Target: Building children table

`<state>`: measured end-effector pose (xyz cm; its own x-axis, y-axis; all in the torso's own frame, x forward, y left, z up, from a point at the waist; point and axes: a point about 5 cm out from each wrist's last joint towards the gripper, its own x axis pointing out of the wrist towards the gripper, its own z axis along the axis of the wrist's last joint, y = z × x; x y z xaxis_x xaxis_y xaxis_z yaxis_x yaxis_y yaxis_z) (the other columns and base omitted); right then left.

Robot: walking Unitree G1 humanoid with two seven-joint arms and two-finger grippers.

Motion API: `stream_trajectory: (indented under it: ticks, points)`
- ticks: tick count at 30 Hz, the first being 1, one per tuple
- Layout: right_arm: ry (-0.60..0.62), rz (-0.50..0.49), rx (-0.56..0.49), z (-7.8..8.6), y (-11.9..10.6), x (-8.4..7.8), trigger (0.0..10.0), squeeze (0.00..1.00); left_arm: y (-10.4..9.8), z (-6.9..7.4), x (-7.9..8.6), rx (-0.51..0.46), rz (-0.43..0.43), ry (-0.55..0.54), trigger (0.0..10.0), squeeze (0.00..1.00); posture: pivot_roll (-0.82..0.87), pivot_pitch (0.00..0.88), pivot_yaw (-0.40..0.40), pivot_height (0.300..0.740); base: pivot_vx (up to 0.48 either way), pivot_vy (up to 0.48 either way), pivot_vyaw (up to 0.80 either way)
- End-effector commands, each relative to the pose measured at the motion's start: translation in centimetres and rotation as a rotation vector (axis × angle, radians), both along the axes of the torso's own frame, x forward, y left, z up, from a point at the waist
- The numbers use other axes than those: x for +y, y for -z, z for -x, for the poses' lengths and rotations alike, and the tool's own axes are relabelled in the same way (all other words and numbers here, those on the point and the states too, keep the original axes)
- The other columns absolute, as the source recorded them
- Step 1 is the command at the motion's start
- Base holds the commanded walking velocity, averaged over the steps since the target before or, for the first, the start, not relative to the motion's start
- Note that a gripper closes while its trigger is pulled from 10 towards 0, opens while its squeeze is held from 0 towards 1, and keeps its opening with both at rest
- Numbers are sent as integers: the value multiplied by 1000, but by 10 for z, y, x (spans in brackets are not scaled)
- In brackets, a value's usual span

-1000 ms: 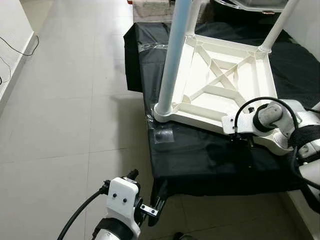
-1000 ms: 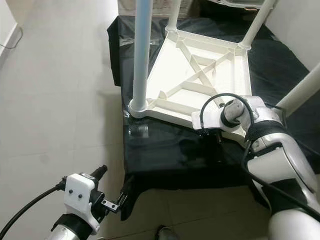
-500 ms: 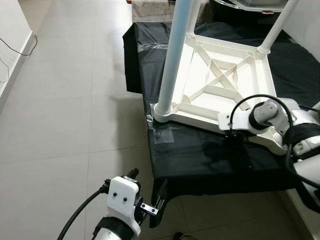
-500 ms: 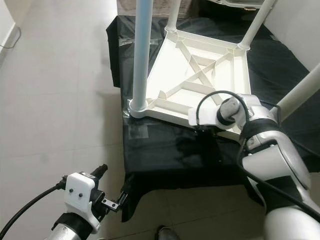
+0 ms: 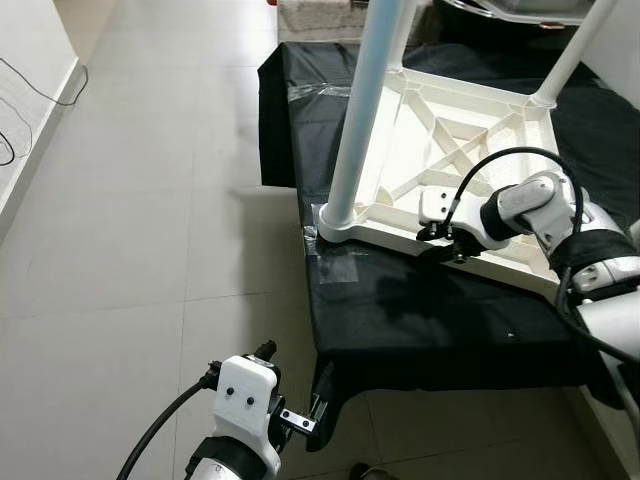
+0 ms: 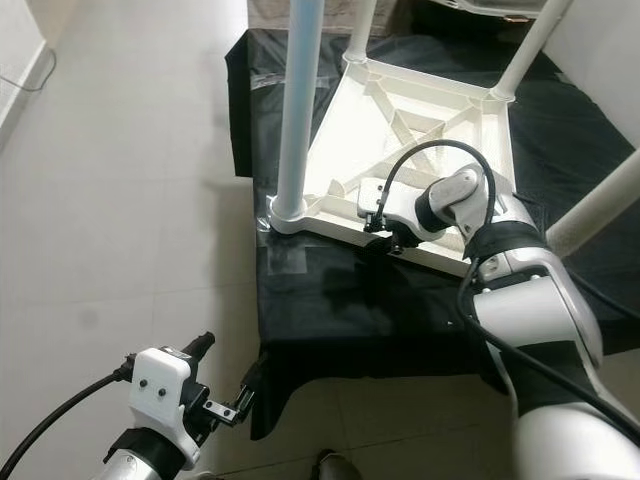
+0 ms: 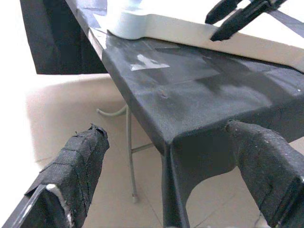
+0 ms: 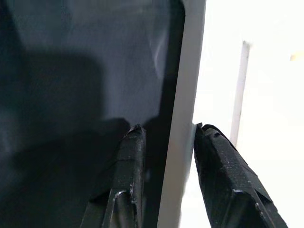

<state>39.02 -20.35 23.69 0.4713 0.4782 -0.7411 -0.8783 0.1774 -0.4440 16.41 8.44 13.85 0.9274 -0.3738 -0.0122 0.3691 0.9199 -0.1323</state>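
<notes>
One upturned white plastic table (image 5: 470,150), ribbed underside, round legs, lies on black cloth (image 5: 420,320) | right gripper (image 6: 380,245) straddles table's near rim; slid leftward along it since earlier | left gripper (image 5: 310,420) open, low

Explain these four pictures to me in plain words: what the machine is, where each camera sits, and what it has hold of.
This is a walking robot with two silver arms, each ending in two long black fingers. The two wide pictures come from cameras in its head, looking down. They show a white children's table lying upside down, legs up, on a black cloth over a low stand, with a tiled floor around.

The other two pictures come from cameras on the wrists. The right gripper has the table's near edge between its fingers; a firm clamp cannot be confirmed. The left gripper hangs low by the cloth's corner, fingers spread, holding nothing.
</notes>
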Motion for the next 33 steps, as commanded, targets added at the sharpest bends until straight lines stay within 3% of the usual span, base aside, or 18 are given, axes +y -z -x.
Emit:
stream_trajectory:
  ticks: [1, 16, 17, 19, 20, 28, 33]
  points:
    - [-2, 4, 55, 1, 15, 6, 10000, 0, 4, 3, -1, 17, 2, 6, 10000, 0, 56, 167, -38, 740, 0, 0, 0]
    - [42, 107, 44, -1, 35, 15, 10000, 0, 4, 4, -2, 17, 1, 8, 10000, 0, 62, 168, -43, 740, 0, 0, 0]
    - [43, 120, 42, -1, 38, 17, 4000, 0, 4, 4, -2, 17, 0, 7, 10000, 0, 62, 168, -43, 740, 0, 0, 0]
    - [45, 123, 42, -1, 39, 17, 4000, 0, 4, 4, -2, 17, 0, 7, 10000, 0, 62, 168, -43, 740, 0, 0, 0]
    - [49, 119, 44, -1, 39, 18, 0, 0, 4, 4, -2, 15, -1, 6, 10000, 0, 64, 178, -48, 740, 0, 0, 0]
    - [62, 107, 46, -2, 41, 21, 0, 0, 3, 4, -2, 11, -4, 5, 10000, 0, 64, 178, -48, 740, 0, 0, 0]
    - [19, 114, 126, 4, 40, 12, 0, 0, 3, 4, -2, 11, -3, 4, 10000, 0, 60, 184, -47, 740, 0, 0, 0]
